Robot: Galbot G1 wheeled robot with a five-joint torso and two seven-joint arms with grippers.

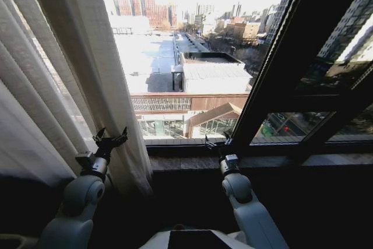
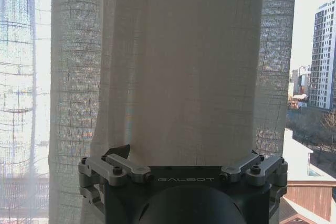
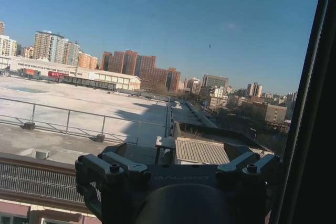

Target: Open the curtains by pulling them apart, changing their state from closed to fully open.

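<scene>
left gripper [image 1: 111, 138]: fingers spread apart against the sheer white pleated curtains [image 1: 70, 86]
right gripper [image 1: 217, 142]: fingers apart, near the dark window frame [image 1: 280, 68]

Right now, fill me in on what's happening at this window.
The robot is working on the curtains. The sheer white panel is bunched at the left side of the window, and the glass in the middle is uncovered, showing rooftops and city buildings. The left end effector is open, right at the gathered fabric's inner edge. The right end effector is open too, raised near the window sill beside the dark window frame, touching nothing.
</scene>
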